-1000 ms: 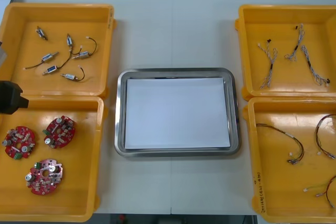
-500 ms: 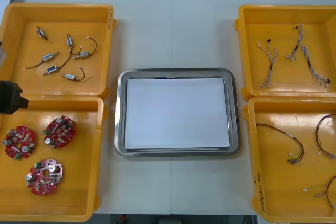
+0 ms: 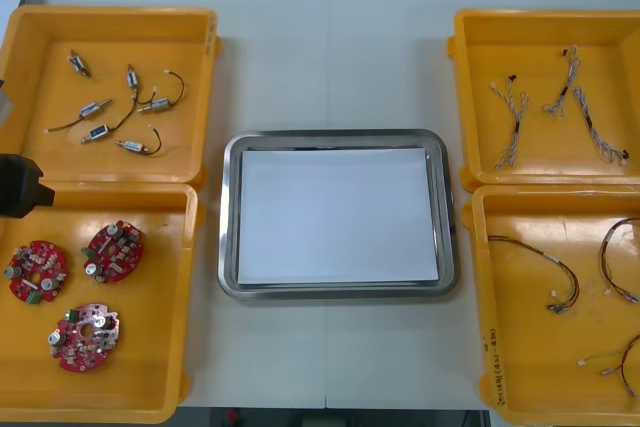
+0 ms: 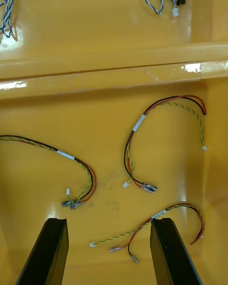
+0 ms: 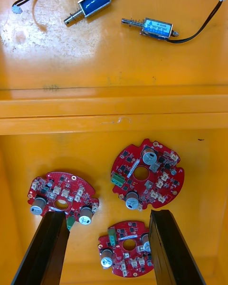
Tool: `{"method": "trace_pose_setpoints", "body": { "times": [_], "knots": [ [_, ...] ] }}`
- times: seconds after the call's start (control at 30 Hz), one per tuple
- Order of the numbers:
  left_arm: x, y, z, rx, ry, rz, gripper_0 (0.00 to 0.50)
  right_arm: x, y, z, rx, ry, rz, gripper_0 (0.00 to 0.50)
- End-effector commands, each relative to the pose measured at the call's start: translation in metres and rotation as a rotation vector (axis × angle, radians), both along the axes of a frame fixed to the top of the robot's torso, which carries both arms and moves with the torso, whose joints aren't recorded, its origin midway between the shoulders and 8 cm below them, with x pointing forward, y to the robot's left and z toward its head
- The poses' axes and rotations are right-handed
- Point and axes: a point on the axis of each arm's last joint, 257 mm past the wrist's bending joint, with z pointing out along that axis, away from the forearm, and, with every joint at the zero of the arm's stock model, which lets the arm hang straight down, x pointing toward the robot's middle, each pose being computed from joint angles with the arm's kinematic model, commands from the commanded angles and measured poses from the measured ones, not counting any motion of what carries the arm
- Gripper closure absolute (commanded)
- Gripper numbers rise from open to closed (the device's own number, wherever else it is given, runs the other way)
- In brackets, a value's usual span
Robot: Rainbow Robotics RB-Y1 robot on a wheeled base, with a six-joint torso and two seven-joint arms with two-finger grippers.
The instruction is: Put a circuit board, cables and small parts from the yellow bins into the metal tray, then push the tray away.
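A light table (image 3: 330, 47) carries everything, laid out so that each arm has its own stock on its own side. Four shallow yellow plastic bins stand in pairs, two on the left (image 3: 110, 15) and two on the right (image 3: 540, 19), each holding one kind of thing, which judging by the layout keeps picking simple. Between them lies the rectangular metal tray (image 3: 228, 217), shiny at the rim and white inside. It has nothing in it, so the task looks to be at its very start, and its central spot puts it within reach of both arms. The left gripper (image 5: 107, 213) hangs over the near left bin, jaws wide and holding nothing, probably lined up for a board. The right gripper (image 4: 108, 221) hangs likewise over the near right bin, jaws wide and bare, above loose cables. Three round red circuit boards (image 3: 113, 251) lie flat and apart from one another in the near left bin, and the nearest one (image 5: 126, 249) sits between the left fingers. Red, yellow and black cables (image 3: 545, 267) curl separately in the near right bin, with one (image 4: 156, 223) just beyond the right fingertips. Twisted blue and white cables (image 3: 512, 117) lie in the far right bin. Small metal parts (image 3: 110, 112) with thin black leads are scattered in the far left bin.
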Motion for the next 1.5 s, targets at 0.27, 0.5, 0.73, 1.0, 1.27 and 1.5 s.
{"method": "trace_pose_setpoints", "body": {
  "times": [0.27, 0.5, 0.73, 1.0, 1.27, 1.5],
  "knots": [
    [-0.0043, 0.0124, 0.0098, 0.051, -0.021, -0.011, 0.0, -0.0038, 0.0004, -0.0031, -0.003, 0.011, -0.005, 0.0],
    [-0.0043, 0.0124, 0.0098, 0.051, -0.021, -0.011, 0.0, -0.0038, 0.0004, -0.0031, -0.003, 0.011, -0.005, 0.0],
    [-0.0043, 0.0124, 0.0098, 0.051, -0.021, -0.011, 0.0, -0.0038, 0.0004, -0.0031, -0.003, 0.011, -0.005, 0.0],
    [-0.0043, 0.0124, 0.0098, 0.051, -0.021, -0.011, 0.0, -0.0038, 0.0004, -0.0031, -0.003, 0.011, -0.005, 0.0],
    [-0.0043, 0.0124, 0.0098, 0.051, -0.021, -0.011, 0.0, -0.0038, 0.0004, -0.0031, -0.003, 0.011, -0.005, 0.0],
    [-0.0043, 0.0124, 0.0098, 0.051, -0.021, -0.011, 0.0, -0.0038, 0.0004, -0.0031, -0.003, 0.011, -0.005, 0.0]
  ]
}}
